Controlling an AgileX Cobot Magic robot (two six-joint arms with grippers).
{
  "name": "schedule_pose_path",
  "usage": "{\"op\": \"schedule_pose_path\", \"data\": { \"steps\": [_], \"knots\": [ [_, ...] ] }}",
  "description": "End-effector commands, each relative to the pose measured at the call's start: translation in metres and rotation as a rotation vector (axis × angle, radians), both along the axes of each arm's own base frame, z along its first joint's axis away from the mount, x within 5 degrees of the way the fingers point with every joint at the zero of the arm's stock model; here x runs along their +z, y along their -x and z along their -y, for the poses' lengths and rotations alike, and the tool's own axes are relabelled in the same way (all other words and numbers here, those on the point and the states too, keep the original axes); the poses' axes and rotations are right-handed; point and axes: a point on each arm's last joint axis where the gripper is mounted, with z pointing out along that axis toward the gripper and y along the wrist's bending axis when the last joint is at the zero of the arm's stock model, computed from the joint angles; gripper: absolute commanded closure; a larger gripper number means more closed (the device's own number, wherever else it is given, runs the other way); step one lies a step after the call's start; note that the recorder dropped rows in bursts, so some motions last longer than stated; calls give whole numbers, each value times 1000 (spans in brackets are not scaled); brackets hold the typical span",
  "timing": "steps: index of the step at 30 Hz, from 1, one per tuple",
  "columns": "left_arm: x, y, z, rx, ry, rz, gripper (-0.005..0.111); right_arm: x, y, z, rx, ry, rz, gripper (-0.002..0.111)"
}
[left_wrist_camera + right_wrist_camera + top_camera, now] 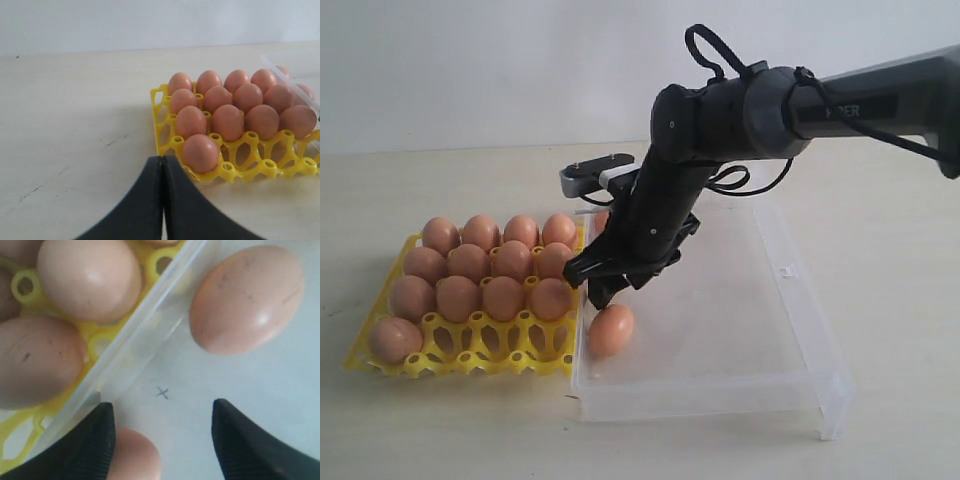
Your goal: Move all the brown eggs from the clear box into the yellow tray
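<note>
Lab-style test bench: bare pale tabletop (440, 430), blank white wall (470, 70), robot arm (860, 105).

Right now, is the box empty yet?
Not empty. The right wrist view shows one egg on the box floor and a second egg partly behind a finger of the right gripper.

Left gripper (162, 160), nearest the camera: its two black fingers are pressed together, nothing between them. Just beyond stands the yellow tray (161, 120) on a pale table (75, 125) marked with a few dark scuffs. Thirteen brown eggs (227, 122) sit upright in its cups: the three farther rows hold four each, the nearest row one at its left end, with bare cups beside it. The clear box (292, 67) adjoins the tray's right side; orange-brown shapes show through its wall.
</note>
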Motion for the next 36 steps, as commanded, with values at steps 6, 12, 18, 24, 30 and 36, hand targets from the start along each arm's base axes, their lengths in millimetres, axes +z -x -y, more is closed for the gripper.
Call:
{"op": "schedule_pose_path", "data": {
  "steps": [6,12,18,24,30,36],
  "knots": [
    [2,0,0,3,1,19,107,-7,14,-8,-18,-10,-115,52],
    [2,0,0,3,1,19,107,8,9,2,78,85,2,52],
    [2,0,0,3,1,19,107,43,24,3,93,31,-64,52],
    [2,0,0,3,1,19,107,53,33,1,98,0,-112,52],
    [2,0,0,3,1,19,107,41,36,3,78,9,-129,52],
    [2,0,0,3,1,19,107,19,46,10,49,27,-167,52]
  ]
}}
